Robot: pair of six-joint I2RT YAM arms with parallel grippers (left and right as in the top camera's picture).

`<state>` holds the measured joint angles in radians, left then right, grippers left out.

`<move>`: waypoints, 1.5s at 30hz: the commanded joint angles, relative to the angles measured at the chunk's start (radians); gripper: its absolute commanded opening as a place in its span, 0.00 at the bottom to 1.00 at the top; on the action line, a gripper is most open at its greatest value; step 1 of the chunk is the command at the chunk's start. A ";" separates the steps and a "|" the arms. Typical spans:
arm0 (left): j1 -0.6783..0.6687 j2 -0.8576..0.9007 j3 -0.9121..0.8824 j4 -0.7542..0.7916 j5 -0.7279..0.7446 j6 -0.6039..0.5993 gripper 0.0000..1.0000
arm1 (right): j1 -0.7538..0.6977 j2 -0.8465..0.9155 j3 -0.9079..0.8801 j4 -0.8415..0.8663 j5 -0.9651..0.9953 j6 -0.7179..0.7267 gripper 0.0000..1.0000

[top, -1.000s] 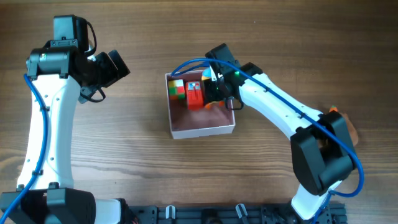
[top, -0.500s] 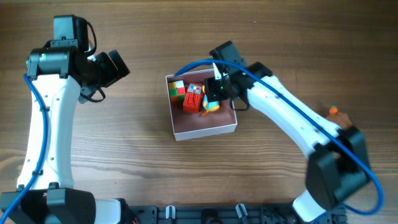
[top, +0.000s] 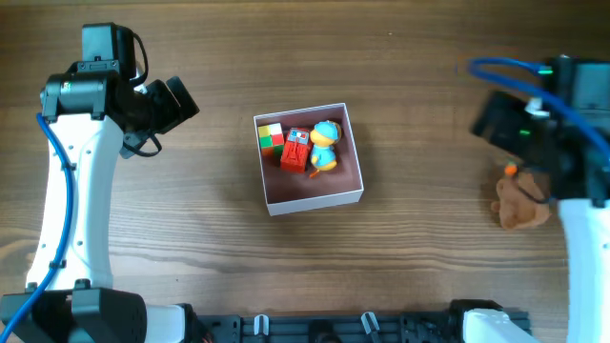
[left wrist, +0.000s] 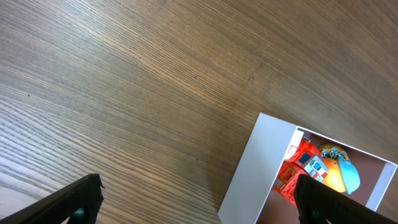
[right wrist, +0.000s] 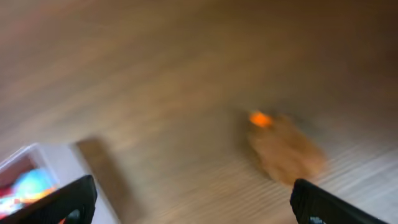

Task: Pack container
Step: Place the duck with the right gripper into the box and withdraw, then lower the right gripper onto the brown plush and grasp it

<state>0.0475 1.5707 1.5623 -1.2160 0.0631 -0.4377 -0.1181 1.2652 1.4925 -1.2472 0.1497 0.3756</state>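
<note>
The container (top: 315, 198), a shallow white box with a dusty-pink inside, sits mid-table. In it lie a colour cube (top: 271, 137), a red block toy (top: 296, 150) and a yellow-and-blue duck (top: 325, 146). It also shows in the left wrist view (left wrist: 258, 168) and, blurred, at the lower left of the right wrist view (right wrist: 37, 171). A brown plush toy (top: 519, 208) with an orange bit lies at the far right, and shows blurred in the right wrist view (right wrist: 287, 149). My right gripper (right wrist: 189, 205) is open and empty, near the plush. My left gripper (left wrist: 198, 202) is open and empty, left of the container.
The wooden table (top: 410, 67) carries little else. A black rail (top: 315, 329) runs along the front edge. The right arm (top: 562, 124) stands at the far right, the left arm (top: 76, 171) at the far left.
My right gripper let go of the duck in the container, then swung far right to above the brown plush. The left arm has not moved.
</note>
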 commanded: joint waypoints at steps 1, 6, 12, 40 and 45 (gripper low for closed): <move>0.006 -0.003 0.003 -0.006 0.015 0.019 1.00 | -0.192 0.043 -0.052 -0.045 -0.077 -0.088 1.00; 0.006 -0.003 0.003 -0.007 0.015 0.019 1.00 | -0.331 0.135 -0.178 -0.003 -0.080 -0.233 1.00; 0.006 -0.003 0.003 -0.008 0.015 0.019 1.00 | -0.356 0.293 -0.251 0.091 -0.080 -0.369 1.00; 0.006 -0.003 0.003 -0.015 0.015 0.019 1.00 | -0.368 0.605 -0.258 0.166 -0.039 -0.391 0.91; 0.006 -0.003 0.003 -0.014 0.015 0.019 1.00 | -0.368 0.605 -0.283 0.154 -0.039 -0.392 0.91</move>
<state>0.0475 1.5707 1.5623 -1.2278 0.0631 -0.4377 -0.4789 1.8530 1.2427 -1.0916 0.1055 -0.0135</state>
